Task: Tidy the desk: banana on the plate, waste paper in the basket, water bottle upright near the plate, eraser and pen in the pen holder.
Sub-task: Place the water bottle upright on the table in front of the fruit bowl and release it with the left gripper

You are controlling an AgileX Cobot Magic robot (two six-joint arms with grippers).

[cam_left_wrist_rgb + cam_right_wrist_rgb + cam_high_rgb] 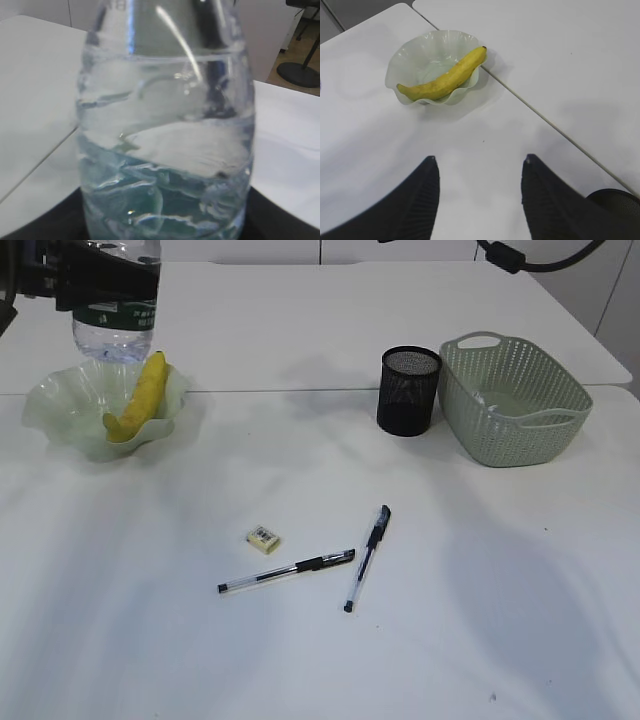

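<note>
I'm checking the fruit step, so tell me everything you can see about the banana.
The banana is yellow, unpeeled and gently curved, with a dark tip at one end. It lies across the pale green, wavy-edged plate, one end down in the dish and the other propped on the rim and poking slightly past it. Nothing grips it; only the plate touches it. In the exterior view the held water bottle hangs just behind it.

The exterior view looks down at a slant. The left wrist view sits very close to the water bottle (165,130). The right wrist view looks down, sharing the banana (445,80) with the exterior view.
</note>
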